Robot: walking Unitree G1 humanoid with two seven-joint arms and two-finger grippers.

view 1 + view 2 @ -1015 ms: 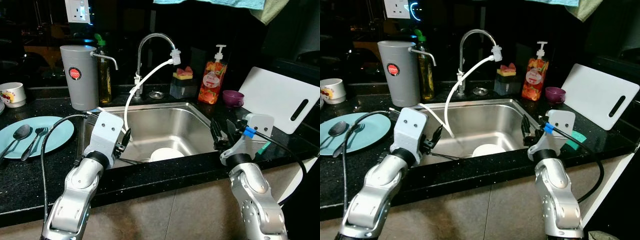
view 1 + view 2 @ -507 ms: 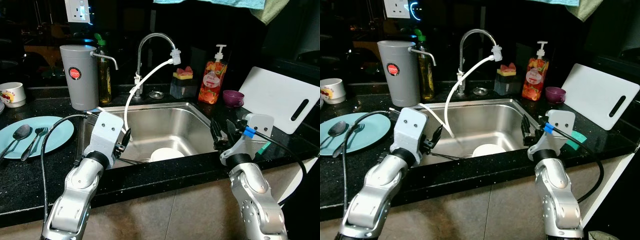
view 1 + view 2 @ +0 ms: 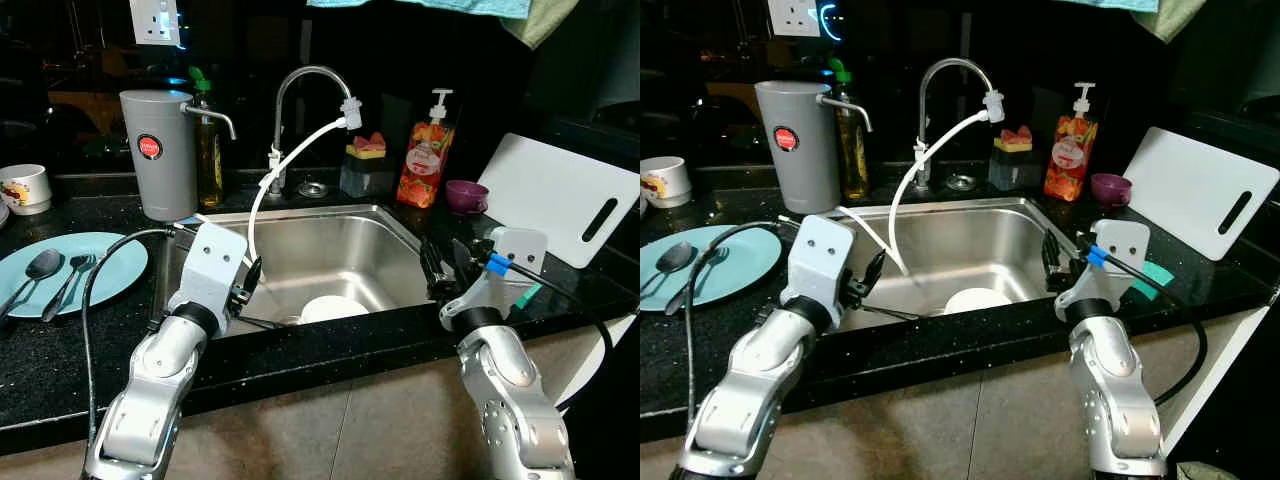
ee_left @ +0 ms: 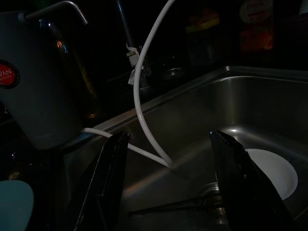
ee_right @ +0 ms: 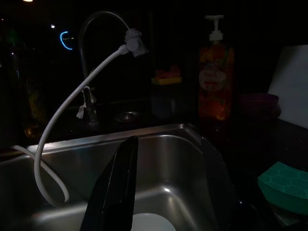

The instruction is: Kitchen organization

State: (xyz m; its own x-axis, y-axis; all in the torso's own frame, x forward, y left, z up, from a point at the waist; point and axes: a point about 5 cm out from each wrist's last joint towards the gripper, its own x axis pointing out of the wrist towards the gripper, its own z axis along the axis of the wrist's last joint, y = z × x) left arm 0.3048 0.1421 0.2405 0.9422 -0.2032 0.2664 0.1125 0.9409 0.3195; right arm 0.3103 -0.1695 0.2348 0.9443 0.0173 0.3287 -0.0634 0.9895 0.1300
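Black fingers of the left gripper (image 4: 166, 183) stand spread with nothing between them, poised over the near left edge of the stainless sink (image 3: 330, 240); the right gripper (image 3: 443, 268) hovers at the sink's near right corner, its fingers likewise parted and empty. Between the two, low in the basin, a white plate (image 3: 332, 308) lies by the drain, with a thin dark utensil (image 4: 163, 208) resting on the sink floor just left of it. A white hose (image 3: 290, 160) loops down from the tap (image 3: 300, 80) into the far left part of the basin.

On the black counter to the left sit a light blue plate (image 3: 110, 270) carrying a spoon (image 3: 38, 268) and a fork (image 3: 70, 278), with a grey water filter jug (image 3: 158, 150) behind and a mug (image 3: 24, 186) at the far left. To the right stand an orange soap dispenser (image 3: 424, 150), a small purple bowl (image 3: 466, 194), a white cutting board (image 3: 558, 196) leaning against the wall, and a green sponge (image 5: 283, 186) near the right gripper.

Judging by the pose, both arms are standing still at the sink, with no grasp begun. Next, one gripper would likely need to dip into the basin and close on the white plate's rim, keeping clear of the hose and the steep steel wall
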